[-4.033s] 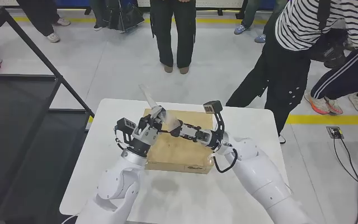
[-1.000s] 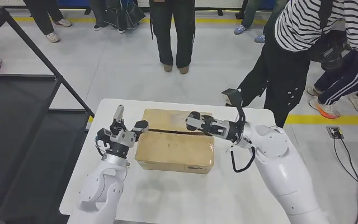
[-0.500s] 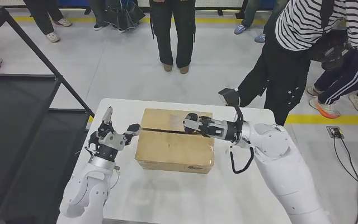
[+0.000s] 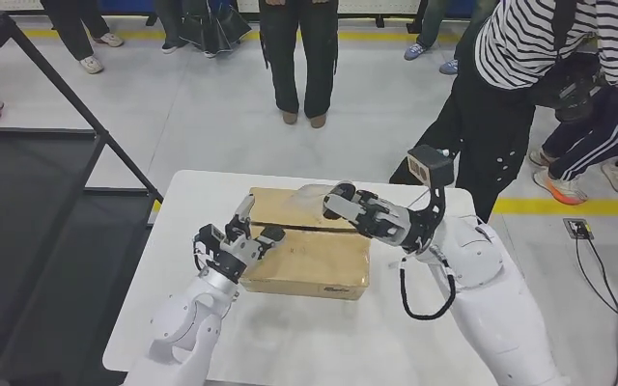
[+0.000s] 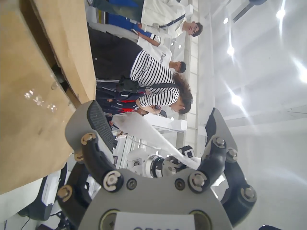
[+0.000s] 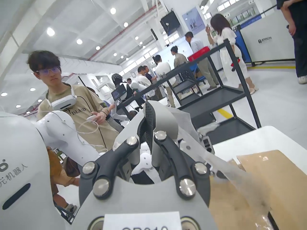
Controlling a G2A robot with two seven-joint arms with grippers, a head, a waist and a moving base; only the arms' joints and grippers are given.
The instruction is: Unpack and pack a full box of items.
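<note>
A brown cardboard box lies shut in the middle of the white table, a dark seam across its top. My right gripper hovers over the box's far edge, shut on a clear strip of tape that trails down to the box top. In the right wrist view the pads press together with the crumpled tape hanging toward the box. My left gripper is open at the box's left top edge. In the left wrist view its fingers stand wide apart beside the box, with the tape beyond.
A black metal rack stands off the table's left side. A person in a striped shirt stands close to the far right corner, with others farther back. Bare table surface lies in front of the box and on both sides.
My left arm, swung out to the left half a second ago, has come back to the box's left edge. My right gripper has risen slightly, pulling the tape up.
</note>
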